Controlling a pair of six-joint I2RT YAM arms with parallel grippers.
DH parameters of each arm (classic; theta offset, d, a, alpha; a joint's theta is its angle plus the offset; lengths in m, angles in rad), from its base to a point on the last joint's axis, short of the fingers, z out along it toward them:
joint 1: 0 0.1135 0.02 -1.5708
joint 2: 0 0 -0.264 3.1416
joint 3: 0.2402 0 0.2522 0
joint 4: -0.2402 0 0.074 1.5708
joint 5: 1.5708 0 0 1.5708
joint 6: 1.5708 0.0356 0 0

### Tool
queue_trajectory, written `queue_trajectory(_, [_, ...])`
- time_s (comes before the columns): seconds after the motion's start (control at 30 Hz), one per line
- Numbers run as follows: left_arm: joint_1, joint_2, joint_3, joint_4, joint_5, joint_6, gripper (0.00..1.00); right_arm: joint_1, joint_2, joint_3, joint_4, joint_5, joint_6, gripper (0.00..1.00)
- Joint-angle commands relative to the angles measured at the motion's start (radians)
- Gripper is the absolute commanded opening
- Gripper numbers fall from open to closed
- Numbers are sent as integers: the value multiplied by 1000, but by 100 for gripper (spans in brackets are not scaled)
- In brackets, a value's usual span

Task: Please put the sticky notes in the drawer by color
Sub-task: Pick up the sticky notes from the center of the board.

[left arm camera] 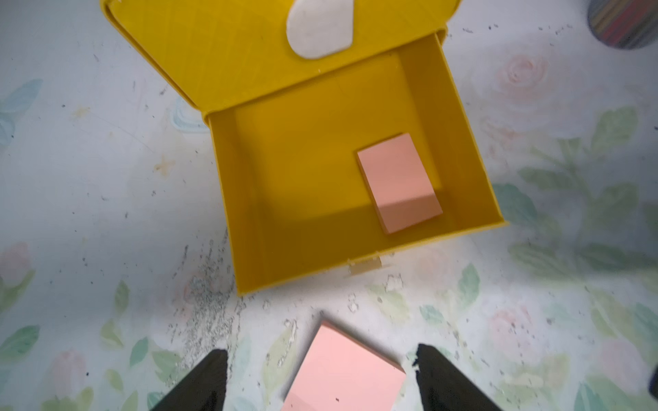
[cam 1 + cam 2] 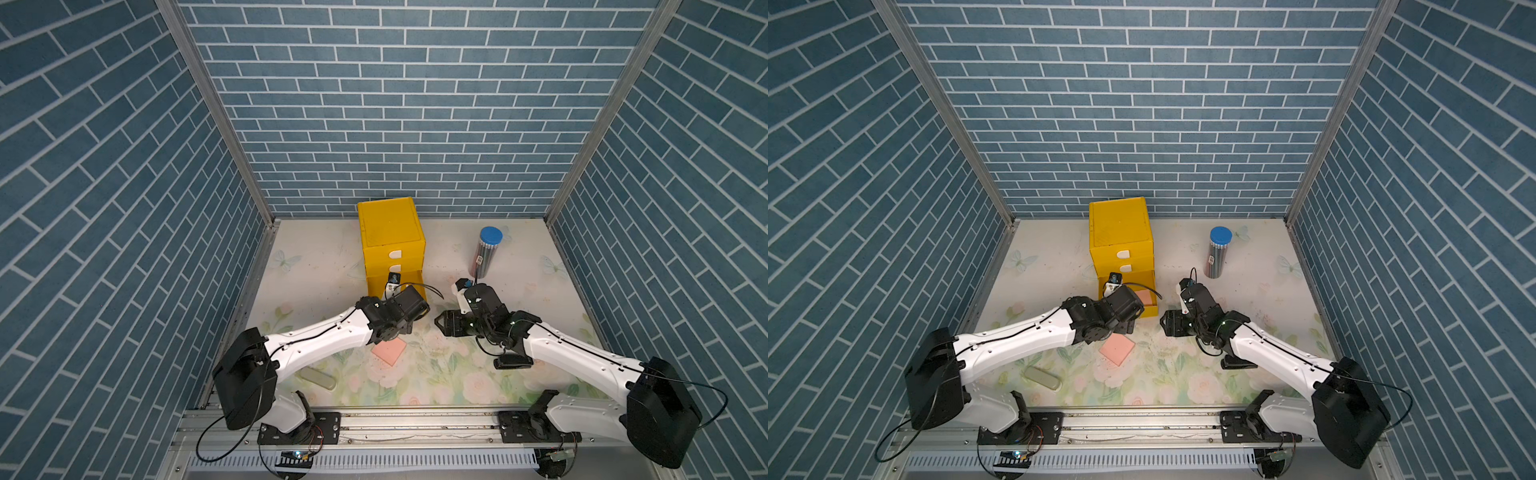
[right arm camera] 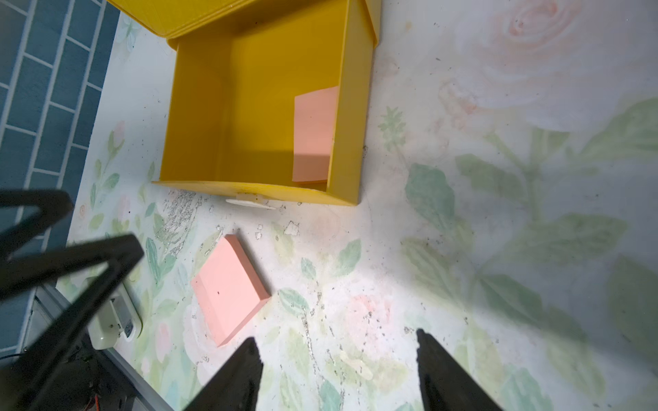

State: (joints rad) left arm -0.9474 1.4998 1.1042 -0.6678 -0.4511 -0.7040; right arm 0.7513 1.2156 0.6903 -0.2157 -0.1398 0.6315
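Left fingers (image 1: 199,384), right fingers (image 3: 231,380) spread, empty; two pink pads: pad (image 1: 398,181) in drawer (image 1: 473,160), pad (image 1: 341,370) on table (image 1: 89,178).

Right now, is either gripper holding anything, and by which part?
Nothing is held. The left gripper stands open over the salmon pink square paper pad on the table, gaps either side; the right gripper is open and empty.

Yellow drawer (image 2: 390,232), salmon-pink sticky notes (image 2: 390,351), floral table (image 2: 316,249), blue-brick walls (image 2: 415,104).

Bright, even light with soft shadows; wrist views slightly blurred.
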Motion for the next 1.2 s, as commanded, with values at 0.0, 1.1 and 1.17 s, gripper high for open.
queue_trajectory(0.0, [21, 34, 13, 20, -6, 74, 87, -3, 1, -16, 19, -26, 3, 71])
queue_trajectory(1.1, [2, 32, -269, 139, 338, 248, 100, 4, -42, -104, 61, -41, -13, 70])
queue_trajectory(1.17, [2, 45, -265, 138, 326, 253, 100, 3, -42, -104, 61, -40, -13, 70])
